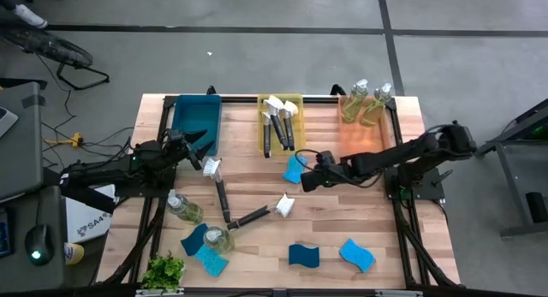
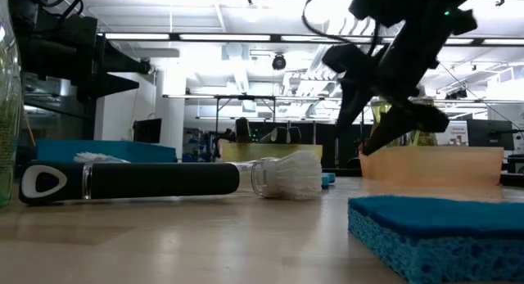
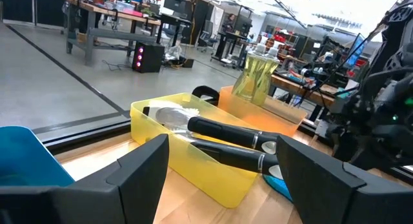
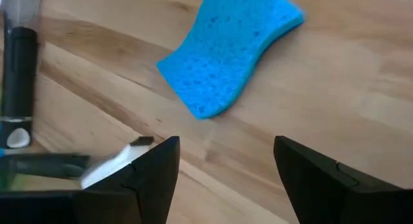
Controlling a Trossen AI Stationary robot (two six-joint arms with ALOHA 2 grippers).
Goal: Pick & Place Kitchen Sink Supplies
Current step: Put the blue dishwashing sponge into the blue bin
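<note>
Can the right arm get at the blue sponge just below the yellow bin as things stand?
Probably yes: the right gripper hangs open and empty beside that blue sponge, which lies alone on bare wood with nothing over it.

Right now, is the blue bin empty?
Looks empty: the blue bin shows only bare floor from above, though the left gripper overlaps its near edge.

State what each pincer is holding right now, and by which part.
Nothing is held. The right pincer stands open above the table with a blue sponge ahead of it; the left pincer is open and empty near the blue bin.
</note>
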